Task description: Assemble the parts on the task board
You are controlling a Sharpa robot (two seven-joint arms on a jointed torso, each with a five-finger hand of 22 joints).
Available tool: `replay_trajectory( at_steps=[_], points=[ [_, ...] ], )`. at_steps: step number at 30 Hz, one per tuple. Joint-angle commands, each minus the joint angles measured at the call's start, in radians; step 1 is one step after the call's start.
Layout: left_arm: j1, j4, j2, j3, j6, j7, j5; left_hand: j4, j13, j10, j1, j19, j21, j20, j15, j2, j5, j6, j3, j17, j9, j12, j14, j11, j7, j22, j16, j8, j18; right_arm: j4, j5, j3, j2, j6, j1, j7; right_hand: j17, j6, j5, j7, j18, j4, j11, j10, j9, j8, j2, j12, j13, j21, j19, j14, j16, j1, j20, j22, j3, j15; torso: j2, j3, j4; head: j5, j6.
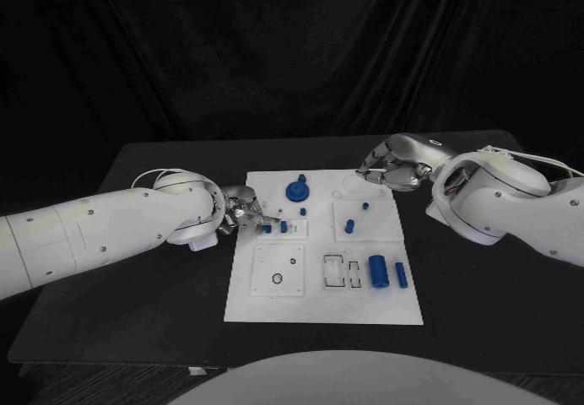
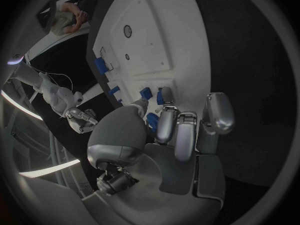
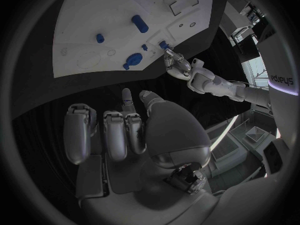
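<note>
At table centre: task board (image 1: 365,304), a white plate, long axis running 12 to 6 o'clock in the head view.
Left hand: left hand (image 1: 244,213) sits at the board's 9 o'clock edge, fingertips over a small blue part (image 1: 267,227); in the left wrist view the fingers (image 2: 167,121) curl down beside blue pieces at the board's edge. Whether it is pinching a piece or merely touching it cannot be told.
Peg by left hand: short blue peg (image 1: 283,226) stands upright just beside the fingertips.
Large part: blue knobbed part (image 1: 297,190) at the board's 12 o'clock end, long axis pointing 12 to 6.
Centre peg: blue peg (image 1: 349,225), right of centre, appears upright.
Cylinders: two blue cylinders (image 1: 379,271) lie side by side at 4 o'clock on the board, long axes 12 to 6.
Right hand: right hand (image 1: 392,169) hovers off the board's 1 o'clock corner, fingers (image 3: 116,135) curled inward, nothing visible in them.
Obscured: contact under the left fingertips is hidden; small outlines on the board are too fine to identify.
</note>
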Motion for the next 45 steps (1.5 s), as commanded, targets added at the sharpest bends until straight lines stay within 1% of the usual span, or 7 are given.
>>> replay_trajectory(
  at_steps=[1,17,28,35,37,40,45],
  points=[
    [-0.003,0.001,0.001,0.000,0.012,0.008,-0.005,0.008,0.127,-0.001,-0.012,-0.004,-0.004,0.002,0.008,0.002,-0.004,-0.011,-0.017,0.263,0.022,0.007,0.106,0.005,0.000,0.147,0.003,0.019,0.012,0.000,-0.002,0.001,-0.001,0.001,-0.002,-0.012,0.209,0.008,0.007,-0.002,0.015,-0.008,0.002,0.106,-0.001,-0.007,-0.001,-0.006,0.263,-0.004,0.030,0.096,-0.006,0.010,0.004,0.212,0.001,0.001,0.000,-0.0001,0.0003,0.001,0.000],
    [-0.004,0.012,-0.004,0.000,-0.013,0.014,-0.005,0.013,0.131,0.005,-0.015,0.000,0.002,0.002,0.007,0.016,0.006,-0.016,-0.036,0.263,0.048,0.012,0.106,0.004,-0.003,0.148,0.003,0.041,0.010,-0.002,-0.002,0.001,0.000,0.003,-0.003,-0.012,0.207,0.009,0.010,-0.003,0.015,-0.010,0.001,0.106,-0.002,-0.007,0.001,-0.006,0.263,-0.006,0.029,0.096,-0.006,0.012,0.004,0.211,0.004,0.001,0.000,-0.0001,0.0003,0.000,0.000],
    [-0.004,0.014,-0.003,0.000,-0.019,0.016,-0.005,0.012,0.130,0.005,-0.001,0.000,0.001,-0.001,0.004,0.035,0.071,-0.012,-0.046,0.263,0.061,0.012,0.106,-0.001,-0.008,0.148,0.003,0.054,0.011,-0.003,-0.002,0.001,0.000,0.003,-0.003,-0.011,0.208,0.009,0.011,-0.003,0.015,-0.011,0.001,0.106,-0.002,-0.007,0.002,-0.006,0.263,-0.006,0.029,0.096,-0.006,0.013,0.004,0.211,0.006,0.001,0.000,-0.0001,0.0002,-0.001,0.000],
    [-0.004,0.014,-0.003,0.000,-0.020,0.016,-0.005,0.013,0.129,0.004,0.011,-0.002,0.001,-0.004,0.001,0.059,0.232,-0.021,-0.047,0.263,0.074,0.013,0.106,-0.004,-0.012,0.148,0.003,0.061,0.011,-0.002,-0.002,0.001,-0.001,0.003,-0.003,-0.011,0.207,0.009,0.015,-0.002,0.015,-0.010,0.001,0.106,-0.002,-0.008,0.004,-0.006,0.263,-0.006,0.029,0.096,-0.006,0.013,0.004,0.211,0.008,0.001,0.000,0.0000,0.0000,-0.001,0.000],
    [-0.004,0.014,-0.003,0.000,-0.018,0.016,-0.005,0.012,0.129,0.003,0.020,-0.003,0.000,-0.005,0.000,0.060,0.299,-0.024,-0.041,0.263,0.077,0.012,0.106,-0.005,-0.013,0.148,0.003,0.062,0.011,-0.002,-0.002,0.001,-0.001,0.003,-0.003,-0.011,0.207,0.009,0.023,-0.002,0.015,-0.011,0.001,0.106,-0.003,-0.009,0.004,-0.006,0.263,-0.007,0.029,0.096,-0.006,0.013,0.004,0.211,0.011,0.001,0.000,0.0000,0.0002,-0.001,0.000],
    [-0.004,0.014,-0.004,0.000,-0.015,0.016,-0.005,0.002,0.128,-0.001,0.062,-0.007,-0.002,-0.008,-0.002,0.043,0.439,-0.033,-0.007,0.263,0.079,0.011,0.106,-0.008,-0.017,0.147,0.003,0.059,0.012,-0.002,-0.002,0.001,-0.001,0.002,-0.003,-0.010,0.207,0.009,0.031,-0.002,0.015,-0.012,0.001,0.106,-0.004,-0.009,0.004,-0.006,0.263,-0.006,0.030,0.096,-0.006,0.014,0.004,0.211,0.013,0.001,0.000,-0.0001,0.0001,-0.001,0.000],
    [-0.004,0.015,-0.004,0.000,-0.010,0.017,-0.005,-0.008,0.126,-0.004,0.097,-0.010,-0.004,-0.009,-0.004,0.020,0.517,-0.038,0.032,0.263,0.082,0.008,0.106,-0.010,-0.019,0.146,0.003,0.057,0.012,-0.002,-0.002,0.001,-0.001,0.001,-0.003,-0.010,0.207,0.009,0.034,-0.002,0.015,-0.012,0.001,0.106,-0.004,-0.010,0.003,-0.006,0.263,-0.007,0.029,0.096,-0.007,0.013,0.004,0.211,0.014,0.001,0.000,0.0002,0.0005,-0.001,0.000]
  ],
)
